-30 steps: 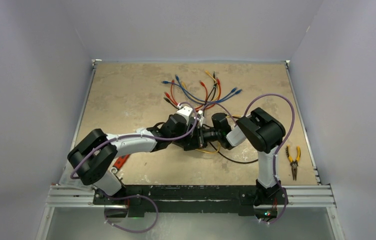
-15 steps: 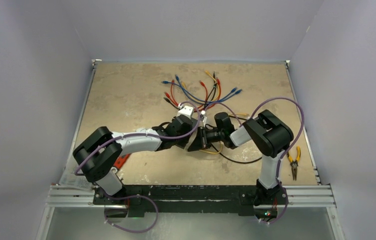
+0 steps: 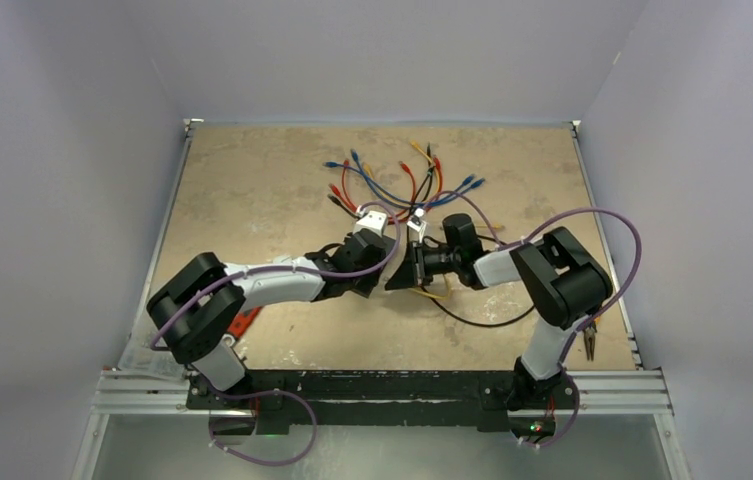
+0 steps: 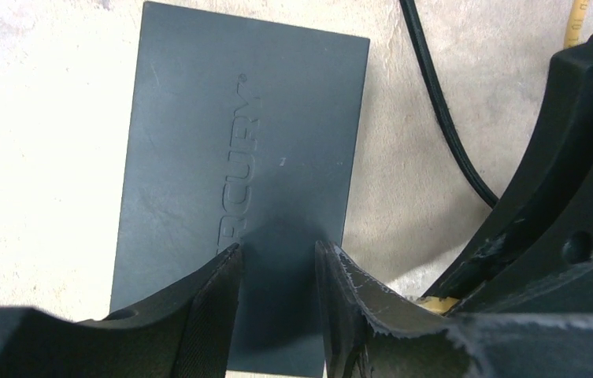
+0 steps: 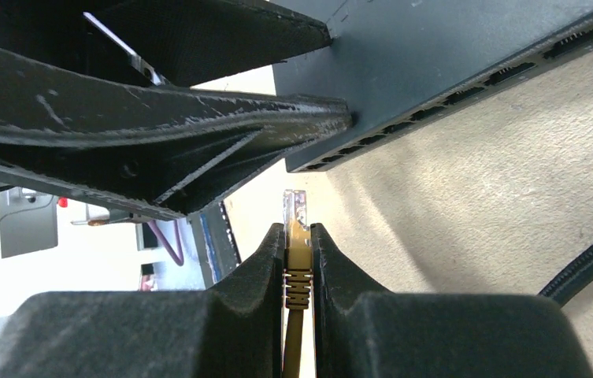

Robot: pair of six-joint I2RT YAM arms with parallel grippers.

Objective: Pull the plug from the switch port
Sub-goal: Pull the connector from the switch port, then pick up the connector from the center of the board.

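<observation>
My right gripper [image 5: 298, 239] clamped tight on plug [image 5: 296, 214], plug clear of port, just off switch [image 4: 198, 142] socket row. My left gripper [image 4: 277, 264] narrowly parted, empty, tips on switch top. Plug probably light, stiff, brittle-tipped; rear boot best hold.

Arms reach inward; left pincer [image 4: 277, 256] slightly parted, right pincer [image 5: 298, 234] clamping plug [image 5: 294, 206].

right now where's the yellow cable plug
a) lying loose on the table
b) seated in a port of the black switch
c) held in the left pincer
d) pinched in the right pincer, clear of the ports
d: the right wrist view shows the yellow cable plug clamped in the right pincer, with a gap between its clear tip and the flat matte black rectangular switch.
</observation>
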